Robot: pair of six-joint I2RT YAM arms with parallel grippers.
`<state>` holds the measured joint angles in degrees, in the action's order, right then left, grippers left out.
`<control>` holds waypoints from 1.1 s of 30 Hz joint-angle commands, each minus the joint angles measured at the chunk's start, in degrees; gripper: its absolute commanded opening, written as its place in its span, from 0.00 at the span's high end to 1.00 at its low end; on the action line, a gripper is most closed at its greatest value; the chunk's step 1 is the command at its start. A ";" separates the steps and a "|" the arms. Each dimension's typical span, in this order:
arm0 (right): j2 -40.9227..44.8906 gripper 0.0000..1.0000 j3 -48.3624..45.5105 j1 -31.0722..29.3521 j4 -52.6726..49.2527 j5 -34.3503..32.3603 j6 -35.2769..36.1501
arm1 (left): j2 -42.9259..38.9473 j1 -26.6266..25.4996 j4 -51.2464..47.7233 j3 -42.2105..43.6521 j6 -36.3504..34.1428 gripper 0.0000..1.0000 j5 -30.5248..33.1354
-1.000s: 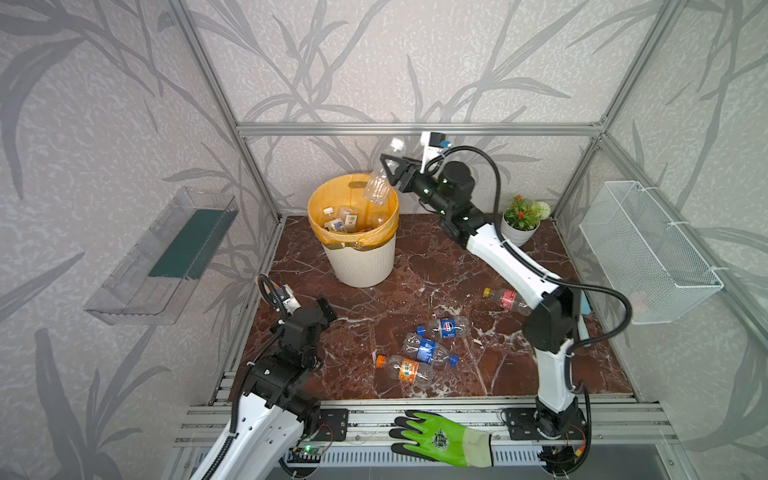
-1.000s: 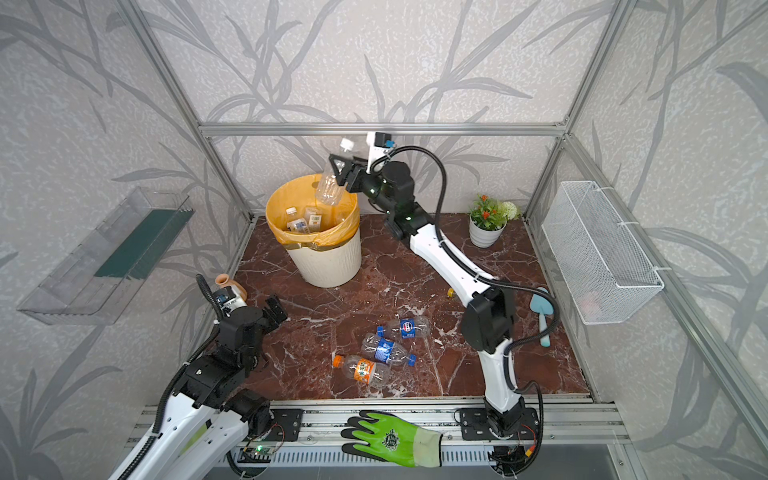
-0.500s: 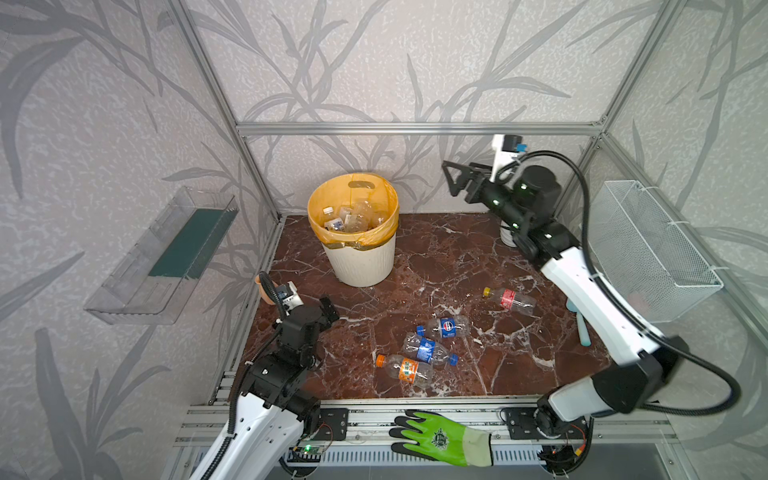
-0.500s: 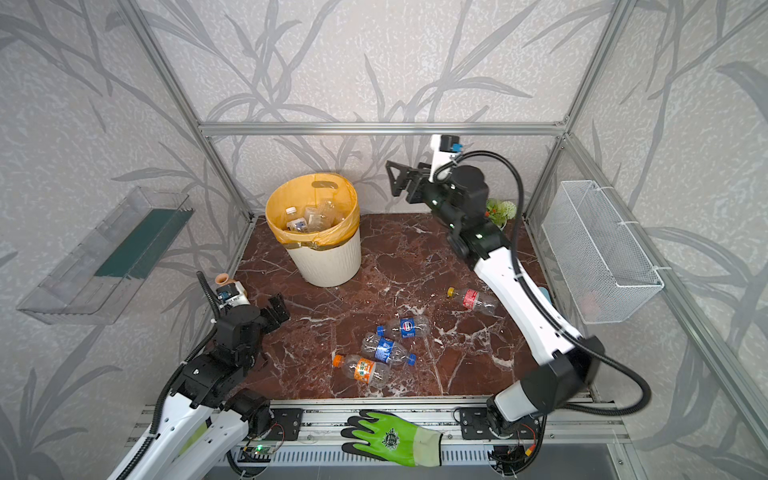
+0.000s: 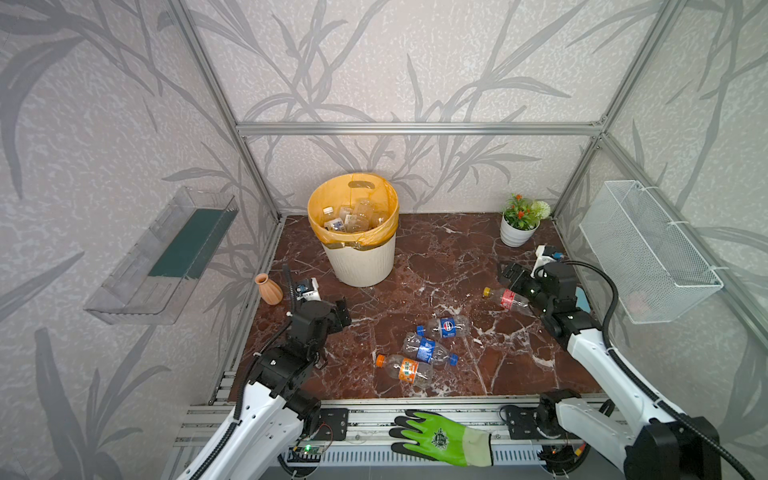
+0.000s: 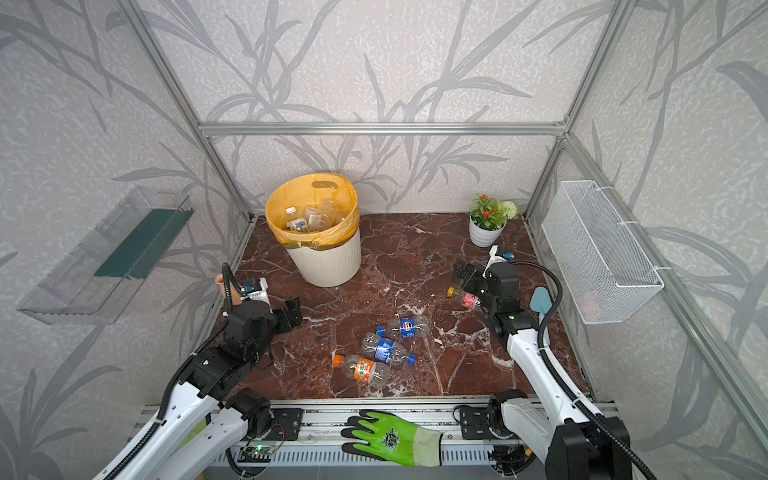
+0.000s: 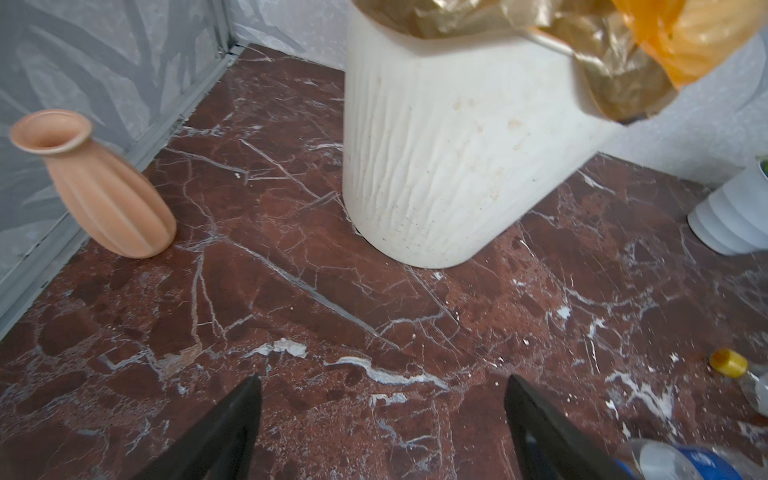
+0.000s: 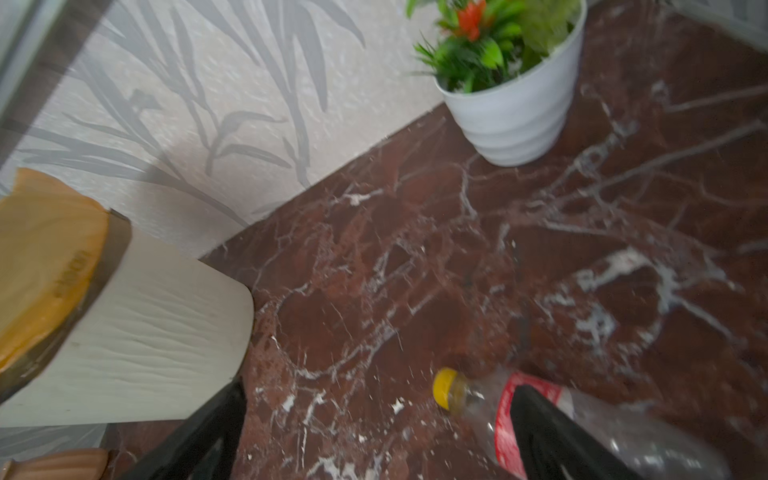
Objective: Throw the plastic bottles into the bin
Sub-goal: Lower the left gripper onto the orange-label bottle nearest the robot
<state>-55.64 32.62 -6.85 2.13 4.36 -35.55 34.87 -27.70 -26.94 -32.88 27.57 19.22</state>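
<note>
four plastic bottles [image 5: 428,348] lie on the desk [image 5: 436,257] | right end effector [image 8: 380,388] spread wide, one finger [image 8: 548,432] across the red-label bottle [image 8: 590,419], cap between the jaws | left end effector [image 7: 382,380] spread, empty | bin [image 5: 361,266] well apart, part full | risk: i close off-centre, bottle rolls away

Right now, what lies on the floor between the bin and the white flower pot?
Nothing: only bare marble floor lies between the bin and the white flower pot, as both top views show.
</note>
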 commanded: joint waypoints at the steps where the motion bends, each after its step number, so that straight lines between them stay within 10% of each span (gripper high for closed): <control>1: 4.52 0.01 -3.03 1.05 1.90 -1.64 -4.23 | 1.97 -5.43 0.91 -2.66 -5.95 0.09 2.00; 18: 9.50 0.01 -9.38 5.68 -0.03 -0.89 -8.66 | 23.70 -36.50 -4.43 -10.87 -38.18 0.11 6.20; 33: 5.90 0.01 -8.80 7.46 1.95 1.43 -8.46 | 34.20 -50.62 -14.47 -14.27 -45.23 0.25 1.28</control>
<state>-49.39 23.49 0.32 2.07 4.99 -43.57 65.73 -77.82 -37.01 -45.19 -15.70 21.45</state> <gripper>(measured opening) 0.991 0.753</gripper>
